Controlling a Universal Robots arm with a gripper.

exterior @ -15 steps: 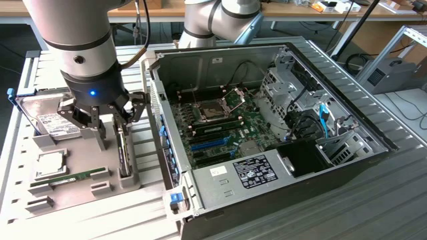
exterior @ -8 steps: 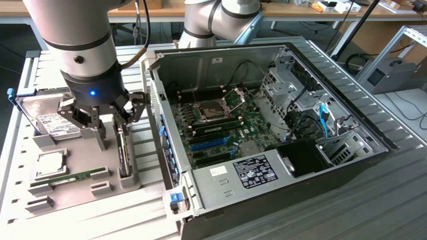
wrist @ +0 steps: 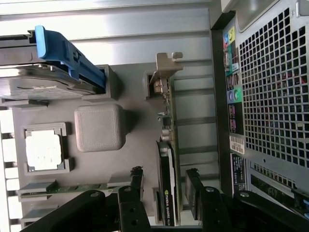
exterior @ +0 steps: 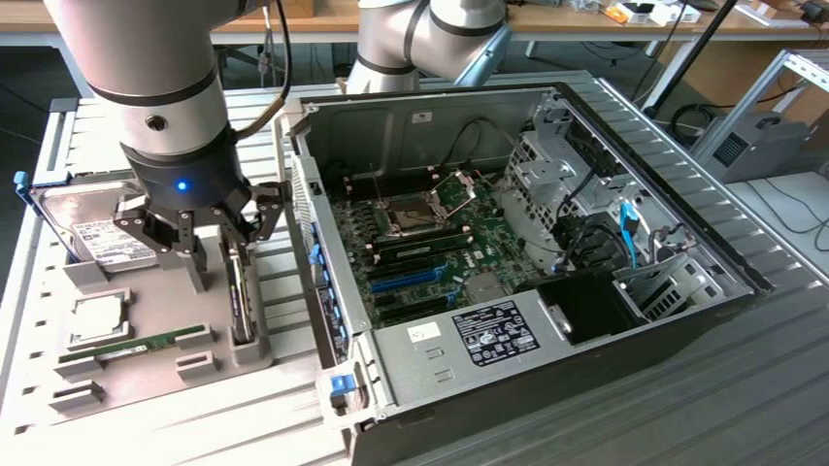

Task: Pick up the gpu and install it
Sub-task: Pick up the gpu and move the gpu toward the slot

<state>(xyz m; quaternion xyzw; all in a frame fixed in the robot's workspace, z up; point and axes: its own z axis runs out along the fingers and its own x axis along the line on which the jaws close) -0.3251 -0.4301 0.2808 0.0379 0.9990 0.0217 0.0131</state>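
In the exterior view, the gripper (exterior: 208, 233) hangs low over a grey fixture tray (exterior: 155, 383), which lies at nine o'clock from the open computer case (exterior: 428, 107). The gpu (exterior: 241, 301) stands on its long edge in a slot along the tray's three o'clock side, running from five o'clock of the gripper away toward the camera. A hard drive (exterior: 97, 238) sits at the tray's eleven o'clock and a memory stick (exterior: 149, 345) at seven o'clock.

In the wrist view, the gpu (wrist: 166, 188) is seen edge-on, with its metal bracket (wrist: 166, 65) at the far end. The gripper (wrist: 164, 174) is spread wide. Its fingers (wrist: 136, 176) stand one on each flat face of the card with a gap on both sides, so they pinch nothing.

The card looks light and stiff, but thin and fragile. It is probably best squeezed across its two broad faces near mid-length, clear of the bracket. A grip off centre could let it tilt in its slot.
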